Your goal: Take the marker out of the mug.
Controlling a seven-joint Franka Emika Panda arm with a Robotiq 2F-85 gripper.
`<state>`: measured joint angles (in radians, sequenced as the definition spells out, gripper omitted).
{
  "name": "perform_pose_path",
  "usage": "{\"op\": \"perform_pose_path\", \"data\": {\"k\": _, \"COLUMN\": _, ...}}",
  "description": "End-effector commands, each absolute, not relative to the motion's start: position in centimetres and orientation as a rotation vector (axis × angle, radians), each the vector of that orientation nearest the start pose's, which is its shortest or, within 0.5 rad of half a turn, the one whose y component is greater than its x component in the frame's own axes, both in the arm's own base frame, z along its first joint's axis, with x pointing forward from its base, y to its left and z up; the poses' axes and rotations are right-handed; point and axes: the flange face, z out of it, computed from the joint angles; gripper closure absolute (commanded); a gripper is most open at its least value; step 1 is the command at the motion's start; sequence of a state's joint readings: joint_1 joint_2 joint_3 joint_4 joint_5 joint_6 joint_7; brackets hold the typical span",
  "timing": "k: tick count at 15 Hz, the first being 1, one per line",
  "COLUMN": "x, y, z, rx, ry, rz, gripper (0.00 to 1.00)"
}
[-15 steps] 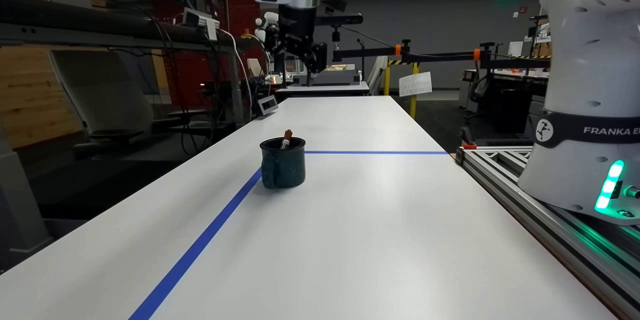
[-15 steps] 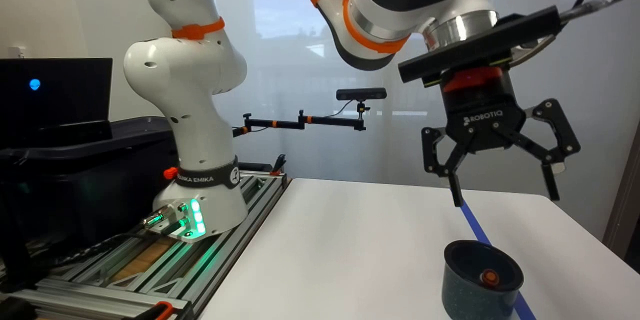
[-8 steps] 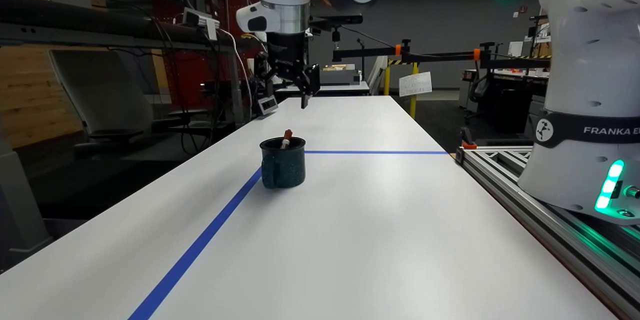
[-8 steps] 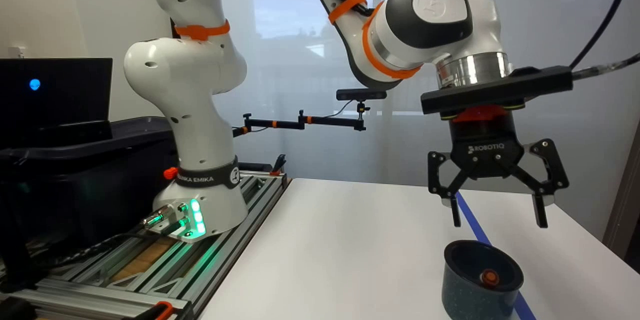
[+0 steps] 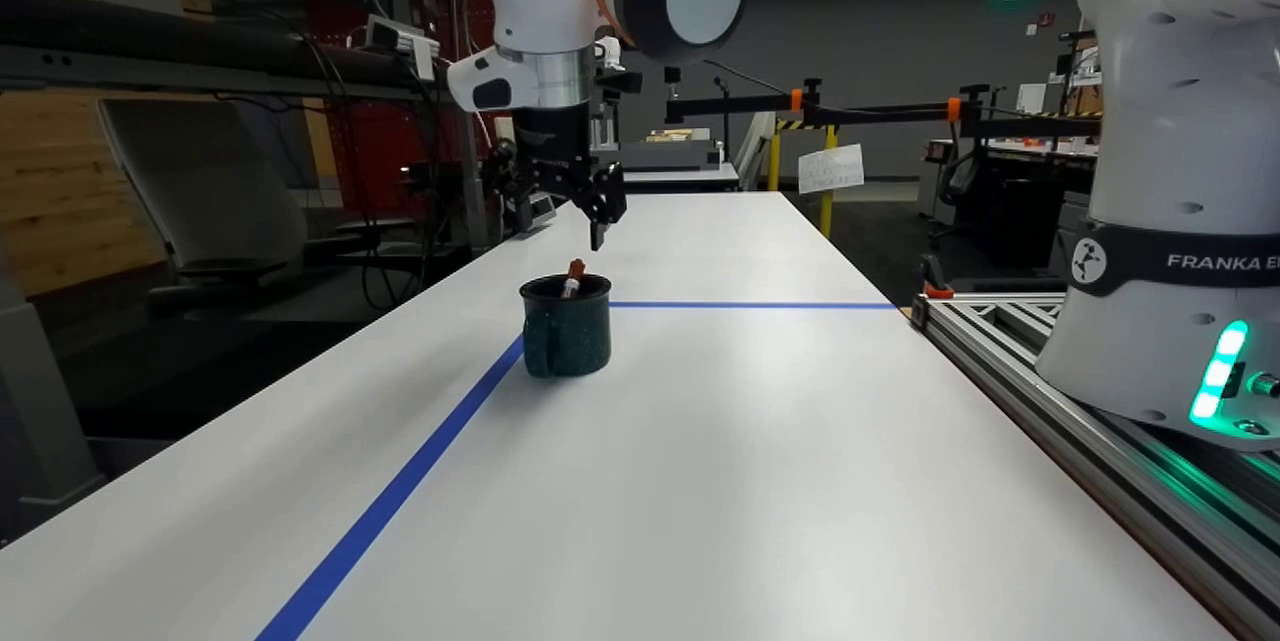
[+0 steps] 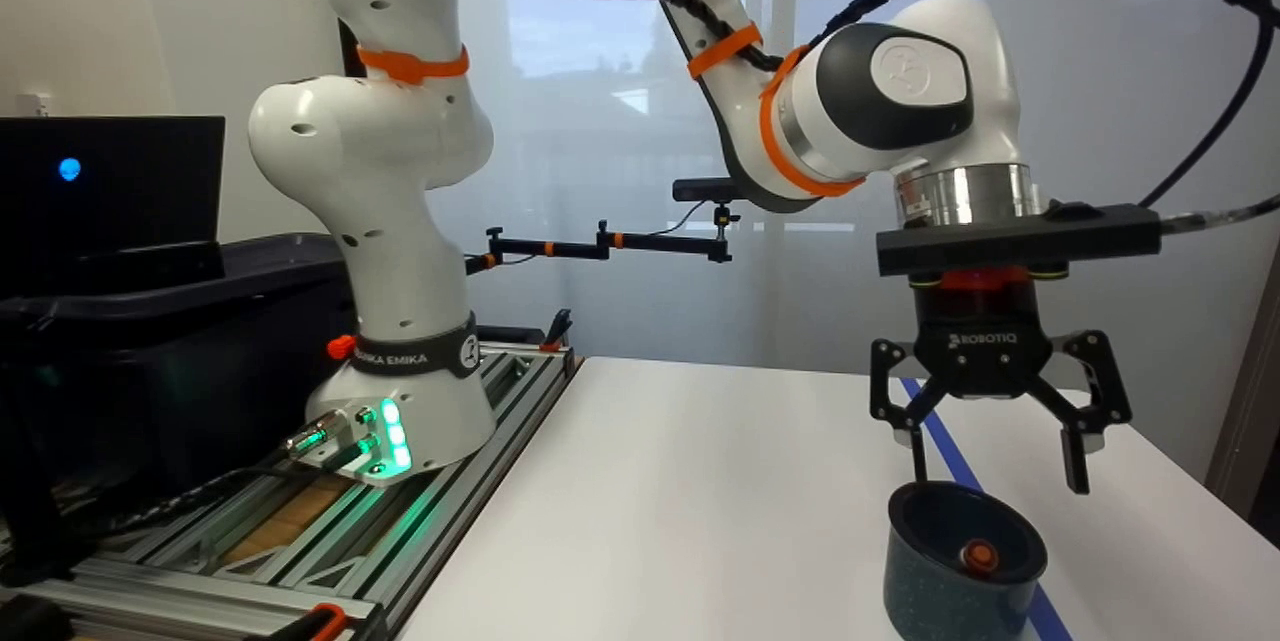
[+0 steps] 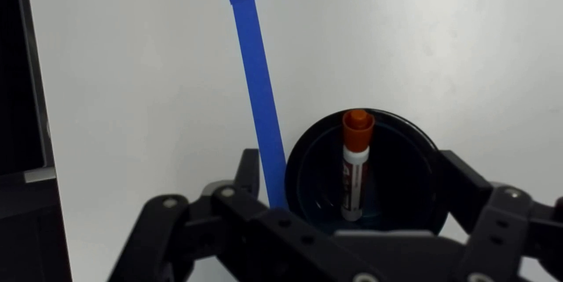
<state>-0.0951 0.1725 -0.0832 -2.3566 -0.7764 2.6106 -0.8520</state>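
White ROBOTIQ lettering read on gripper (image 6: 998,486); FRANKA E, cut at view edge, on black band (image 5: 1135,263) around robot base (image 5: 1150,351). Blue logo (image 6: 69,169) glowed on dark laptop (image 6: 140,196). Print on marker (image 7: 355,170) too blurred to read; so was writing on paper sheet (image 5: 830,168). Blue-green speckled mug (image 6: 940,591) stood upright on white table (image 5: 720,481), just beside blue tape (image 7: 258,84). Marker leaned inside mug, brown-orange cap end above rim. Gripper hung above table, jaws spread wide, apart from marker.
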Motion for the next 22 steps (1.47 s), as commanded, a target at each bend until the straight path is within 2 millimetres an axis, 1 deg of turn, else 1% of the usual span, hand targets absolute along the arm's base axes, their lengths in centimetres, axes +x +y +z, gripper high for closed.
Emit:
{"op": "perform_pose_path", "data": {"k": 1, "x": 52.3, "y": -7.7, "z": 24.5, "rx": -2.752, "ry": -2.200, "rz": 0.350, "gripper": 0.28}}
{"op": "perform_pose_path", "data": {"k": 3, "x": 52.5, "y": -7.4, "z": 23.8, "rx": -2.736, "ry": -2.200, "rz": 0.381, "gripper": 0.42}}
{"op": "perform_pose_path", "data": {"k": 5, "x": 52.6, "y": -7.2, "z": 23.3, "rx": -2.719, "ry": -2.207, "rz": 0.414, "gripper": 0.60}}
{"op": "perform_pose_path", "data": {"k": 6, "x": 52.7, "y": -7.1, "z": 23.1, "rx": -2.712, "ry": -2.207, "rz": 0.420, "gripper": 0.65}}
{"op": "perform_pose_path", "data": {"k": 7, "x": 52.6, "y": -7.1, "z": 22.9, "rx": -2.706, "ry": -2.208, "rz": 0.442, "gripper": 0.64}}
{"op": "perform_pose_path", "data": {"k": 8, "x": 52.6, "y": -7.0, "z": 22.8, "rx": -2.699, "ry": -2.209, "rz": 0.456, "gripper": 0.68}}
{"op": "perform_pose_path", "data": {"k": 9, "x": 52.7, "y": -6.9, "z": 22.7, "rx": -2.694, "ry": -2.209, "rz": 0.470, "gripper": 0.69}}
{"op": "perform_pose_path", "data": {"k": 14, "x": 52.5, "y": -7.0, "z": 22.2, "rx": -2.674, "ry": -2.206, "rz": 0.539, "gripper": 0.61}}
{"op": "perform_pose_path", "data": {"k": 15, "x": 52.4, "y": -7.1, "z": 22.1, "rx": -2.671, "ry": -2.204, "rz": 0.553, "gripper": 0.65}}
{"op": "perform_pose_path", "data": {"k": 17, "x": 52.3, "y": -7.2, "z": 21.8, "rx": -2.664, "ry": -2.199, "rz": 0.564, "gripper": 0.66}}
{"op": "perform_pose_path", "data": {"k": 18, "x": 52.2, "y": -7.2, "z": 21.6, "rx": -2.658, "ry": -2.201, "rz": 0.572, "gripper": 0.65}}
{"op": "perform_pose_path", "data": {"k": 20, "x": 52.2, "y": -7.1, "z": 21.3, "rx": -2.649, "ry": -2.204, "rz": 0.574, "gripper": 0.68}}
{"op": "perform_pose_path", "data": {"k": 21, "x": 52.2, "y": -7.0, "z": 21.2, "rx": -2.645, "ry": -2.212, "rz": 0.569, "gripper": 0.77}}
{"op": "perform_pose_path", "data": {"k": 22, "x": 52.2, "y": -7.0, "z": 21.2, "rx": -2.641, "ry": -2.216, "rz": 0.565, "gripper": 0.94}}
